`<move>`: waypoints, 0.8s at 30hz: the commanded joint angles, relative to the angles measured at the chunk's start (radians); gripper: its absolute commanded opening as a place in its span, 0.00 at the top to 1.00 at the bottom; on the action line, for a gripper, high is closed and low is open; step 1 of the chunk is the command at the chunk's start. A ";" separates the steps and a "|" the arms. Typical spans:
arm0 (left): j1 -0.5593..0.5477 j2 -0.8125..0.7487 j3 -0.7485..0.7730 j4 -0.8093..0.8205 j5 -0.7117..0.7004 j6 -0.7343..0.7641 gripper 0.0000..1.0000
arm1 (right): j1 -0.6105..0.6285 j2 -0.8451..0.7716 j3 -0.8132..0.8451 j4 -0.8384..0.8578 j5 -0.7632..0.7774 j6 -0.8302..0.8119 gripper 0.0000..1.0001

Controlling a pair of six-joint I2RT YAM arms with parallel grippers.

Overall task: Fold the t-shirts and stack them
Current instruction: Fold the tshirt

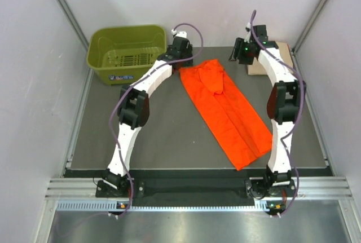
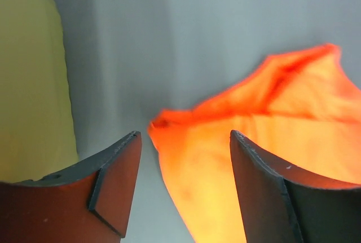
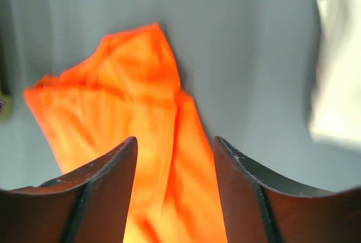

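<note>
The bright orange t-shirt [image 1: 228,107] lies on the dark mat as a long folded strip, running from the far middle to the near right. My left gripper [image 1: 179,57] is open at the strip's far left corner. In the left wrist view that corner [image 2: 225,164] shows between the open fingers of the gripper [image 2: 185,136], not gripped. My right gripper [image 1: 241,54] is open just right of the strip's far end. The right wrist view shows the orange cloth [image 3: 141,113] past the gripper [image 3: 175,140]. The pale peach-tan t-shirt [image 1: 284,57] lies at the far right, mostly hidden behind the right arm, and shows pale in the right wrist view [image 3: 338,68].
An olive-green plastic basket [image 1: 127,51] stands empty at the far left corner, close to the left gripper; its wall shows in the left wrist view [image 2: 28,74]. White enclosure walls ring the mat [image 1: 141,136]. Both arms reach to the far edge.
</note>
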 commanded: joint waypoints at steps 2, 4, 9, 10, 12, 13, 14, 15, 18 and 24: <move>-0.055 -0.253 -0.134 -0.054 0.128 -0.078 0.33 | -0.007 -0.260 -0.197 -0.128 0.068 -0.001 0.40; -0.105 -0.335 -0.235 -0.075 0.164 -0.096 0.34 | -0.006 -0.368 -0.353 -0.128 0.063 -0.003 0.37; -0.240 -0.510 -0.518 -0.060 0.291 -0.222 0.37 | 0.034 -0.606 -0.722 -0.099 0.043 -0.033 0.36; -0.257 -0.562 -0.626 -0.040 0.311 -0.250 0.39 | 0.042 -0.675 -0.771 -0.096 0.043 -0.027 0.36; -0.309 -0.607 -0.720 0.011 0.337 -0.340 0.39 | 0.069 -0.776 -0.913 -0.077 0.048 -0.021 0.37; -0.329 -0.636 -0.792 0.026 0.343 -0.366 0.39 | 0.077 -0.811 -0.961 -0.073 0.055 -0.012 0.37; -0.369 -0.644 -0.819 0.050 0.349 -0.407 0.41 | 0.080 -0.843 -1.048 -0.068 0.061 -0.007 0.37; -0.389 -0.649 -0.836 0.054 0.365 -0.425 0.41 | 0.080 -0.908 -1.085 -0.063 0.066 -0.001 0.37; -0.478 -0.630 -0.871 0.040 0.383 -0.474 0.42 | 0.080 -1.002 -1.164 -0.106 0.098 -0.006 0.37; -0.561 -0.540 -0.863 -0.041 0.397 -0.575 0.39 | 0.069 -1.124 -1.197 -0.171 0.178 -0.024 0.36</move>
